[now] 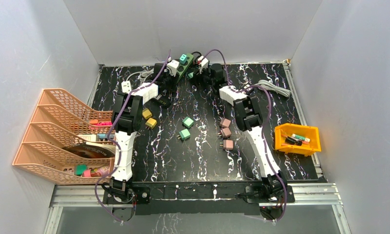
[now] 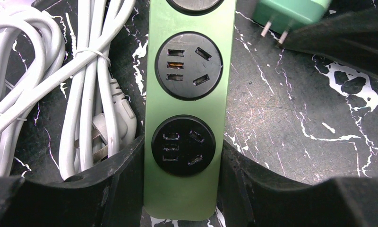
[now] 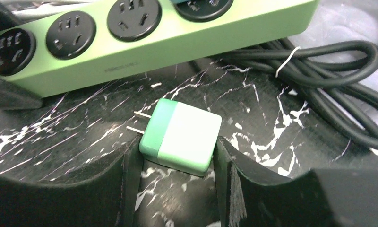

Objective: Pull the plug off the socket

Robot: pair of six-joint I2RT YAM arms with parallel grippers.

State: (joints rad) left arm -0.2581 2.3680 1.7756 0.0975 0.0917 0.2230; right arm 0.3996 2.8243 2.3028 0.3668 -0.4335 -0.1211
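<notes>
My left gripper (image 2: 180,156) clamps the pale-green metal power strip (image 2: 187,113) at its end. The green-and-white cube plug (image 3: 182,135) sits pins-free beside it, between my right gripper's (image 3: 175,156) fingers; whether they grip it, I cannot tell. The extraction looks done. Next, the plug needs setting aside.

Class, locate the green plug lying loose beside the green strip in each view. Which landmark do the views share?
Top: plug, back centre, just right of the strip.
Left wrist: top right corner, right of the strip.
Right wrist: centre, just below the strip.
Shared landmark: the green strip.
</notes>
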